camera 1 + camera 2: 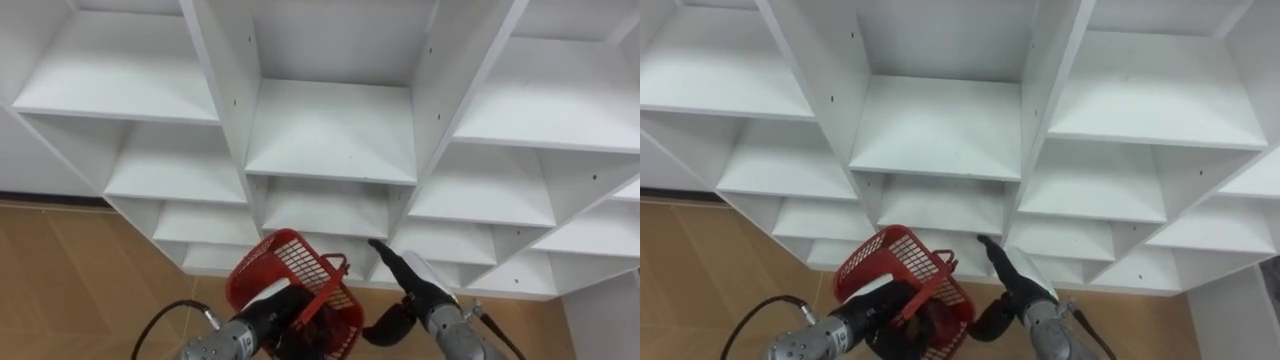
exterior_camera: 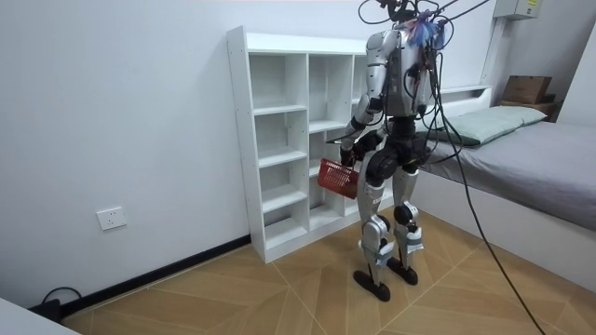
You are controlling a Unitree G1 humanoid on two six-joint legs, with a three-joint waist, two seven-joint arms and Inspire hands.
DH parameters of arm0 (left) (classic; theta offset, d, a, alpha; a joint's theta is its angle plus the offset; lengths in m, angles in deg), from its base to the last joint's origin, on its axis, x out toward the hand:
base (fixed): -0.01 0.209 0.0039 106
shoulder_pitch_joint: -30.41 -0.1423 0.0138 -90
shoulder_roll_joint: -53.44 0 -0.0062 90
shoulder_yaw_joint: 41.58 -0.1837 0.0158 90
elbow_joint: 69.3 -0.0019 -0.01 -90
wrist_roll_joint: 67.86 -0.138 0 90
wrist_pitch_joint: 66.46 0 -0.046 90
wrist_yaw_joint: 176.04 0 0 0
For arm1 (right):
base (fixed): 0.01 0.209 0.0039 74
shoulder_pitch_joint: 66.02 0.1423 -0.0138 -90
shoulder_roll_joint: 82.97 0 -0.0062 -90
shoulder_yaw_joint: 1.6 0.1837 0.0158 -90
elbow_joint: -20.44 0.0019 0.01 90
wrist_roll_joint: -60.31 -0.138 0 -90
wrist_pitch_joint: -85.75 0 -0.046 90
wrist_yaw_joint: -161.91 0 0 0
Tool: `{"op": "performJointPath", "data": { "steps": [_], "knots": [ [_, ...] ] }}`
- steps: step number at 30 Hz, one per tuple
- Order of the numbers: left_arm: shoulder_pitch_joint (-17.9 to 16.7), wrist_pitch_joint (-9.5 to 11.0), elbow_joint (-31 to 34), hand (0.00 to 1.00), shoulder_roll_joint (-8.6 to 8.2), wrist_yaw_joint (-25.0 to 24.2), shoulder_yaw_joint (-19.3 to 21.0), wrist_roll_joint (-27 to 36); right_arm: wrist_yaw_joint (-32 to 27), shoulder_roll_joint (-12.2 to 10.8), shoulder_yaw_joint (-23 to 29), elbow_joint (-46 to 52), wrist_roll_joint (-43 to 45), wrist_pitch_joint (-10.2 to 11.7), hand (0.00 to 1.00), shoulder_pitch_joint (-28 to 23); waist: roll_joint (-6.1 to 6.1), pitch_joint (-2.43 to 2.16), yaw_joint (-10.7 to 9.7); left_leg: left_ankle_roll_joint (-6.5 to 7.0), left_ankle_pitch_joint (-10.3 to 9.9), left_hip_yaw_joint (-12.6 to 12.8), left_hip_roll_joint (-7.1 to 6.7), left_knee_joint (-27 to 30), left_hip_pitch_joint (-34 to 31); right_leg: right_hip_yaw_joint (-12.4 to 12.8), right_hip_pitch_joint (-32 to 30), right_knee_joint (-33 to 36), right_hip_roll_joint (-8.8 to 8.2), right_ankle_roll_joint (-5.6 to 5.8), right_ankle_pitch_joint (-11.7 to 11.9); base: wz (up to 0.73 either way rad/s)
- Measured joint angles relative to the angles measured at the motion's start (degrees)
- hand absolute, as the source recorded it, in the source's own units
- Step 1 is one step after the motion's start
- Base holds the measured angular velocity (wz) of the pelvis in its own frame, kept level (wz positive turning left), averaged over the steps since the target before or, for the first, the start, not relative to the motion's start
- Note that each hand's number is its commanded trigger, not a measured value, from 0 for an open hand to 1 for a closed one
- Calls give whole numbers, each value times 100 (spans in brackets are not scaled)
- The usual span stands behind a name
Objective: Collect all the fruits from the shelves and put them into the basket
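1. Closet (image 1: 330,130): a white unit of open compartments, three columns wide in the room view. It stands against the wall. The robot stands upright just in front of it, facing its middle and right columns as the room view shows them.

2. Floor (image 1: 80,270): wood boards, running under the closet's base and out to its left in the eye views.

3. Bed (image 2: 521,163): stands beyond the closet, to the room view's right, behind the robot.

4. Basket (image 1: 300,260): red wire mesh, tilted, with its open side turned toward the robot's eyes. It hangs in the air before the closet's lower shelves, clear of them, below the middle column. The hand and the handle hide most of its inside, so whether any fruit lies in it cannot be told.

5. Right hand (image 1: 415,280): held just right of the basket, before the lower shelves of the closet. Its fingers are straight and point up toward the upright between the middle and right columns, touching nothing. A dark rounded shape shows under the palm; what it is cannot be told.

6. Left hand (image 1: 272,305): held over the basket's open top, away from the closet. Its fingers are curled round the red handle and carry the basket.
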Motion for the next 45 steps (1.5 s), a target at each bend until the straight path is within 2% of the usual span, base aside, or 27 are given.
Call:
{"op": "performJointPath", "data": {
  "steps": [6, 8, 13, 16, 20, 23, 29, 33, 38, 43, 45],
  "knots": [
    [-55, 1, -107, 100, 3, 3, 154, 185, 39, 0, 16, 38, -23, 56, 0, -140, 7, -6, 14, -3, -4, 1, 0, -68, 258, 37, 253, -71, 24, 1, 0, -1],
    [-159, 1, -166, 100, -8, 96, 379, 158, 107, 23, 80, 50, -19, 63, 0, -224, 35, -30, 3, -9, -8, 2, 5, -92, 342, 49, 329, -106, 34, 0, 0, -4],
    [-385, 1, -171, 100, 108, 272, 431, 156, 51, 136, 308, 50, -30, 111, 0, -426, 96, -67, -4, -13, -10, 9, 10, -94, 411, 59, 415, -144, 40, -3, 0, 0],
    [-426, 2, -379, 100, 120, 304, 446, 162, -64, 176, 373, 16, -46, 140, 0, -588, 122, -85, -1, -14, -11, 1, 2, -163, 583, 57, 582, -206, 42, -1, 1, 0],
    [-652, 4, -512, 100, 112, 515, 708, 161, -182, 183, 568, 11, -34, 247, 0, -828, 115, -98, -31, -23, -17, -3, -6, -233, 755, 113, 725, -301, 51, 4, -5, 0],
    [-829, 3, -517, 100, 112, 650, 942, 158, -240, 198, 807, 7, -17, 248, 0, -1046, 115, -99, -34, -26, -18, 2, -4, -245, 751, 140, 704, -301, 50, 4, -6, -2],
    [-891, 2, -912, 100, 105, 784, 1331, 166, -250, 211, 1089, -151, -22, 250, 0, -1382, 123, -100, -24, -44, -53, 104, 20, -265, 844, 295, 733, -299, 88, 2, -5, -12],
    [-844, 2, -1428, 100, 85, 837, 1517, 253, -249, 213, 1189, -514, -105, 247, 0, -1414, 131, -102, -38, -42, -61, 180, 23, -328, 978, 368, 815, -303, 94, 4, -6, -12],
    [-844, -10, -2018, 100, 88, 902, 1751, 500, -240, 196, 1448, -1329, -749, 220, 0, -1407, 106, -101, -29, -30, -75, 218, 24, -338, 985, 418, 798, -303, 61, 7, -8, -4],
    [-889, -60, -2088, 100, 73, 910, 2141, 498, -229, 196, 1849, -1911, -1427, 201, 0, -1430, 116, -110, -31, -28, -89, 222, 21, -339, 983, 418, 813, -370, 85, 13, -10, -1],
    [-895, -107, -2177, 100, 67, 920, 2248, 537, -207, 189, 1974, -2256, -1695, 113, 0, -1389, 126, -127, -39, -29, -90, 227, 17, -340, 993, 418, 845, -366, 91, 18, -5, 0]
  ]
}}
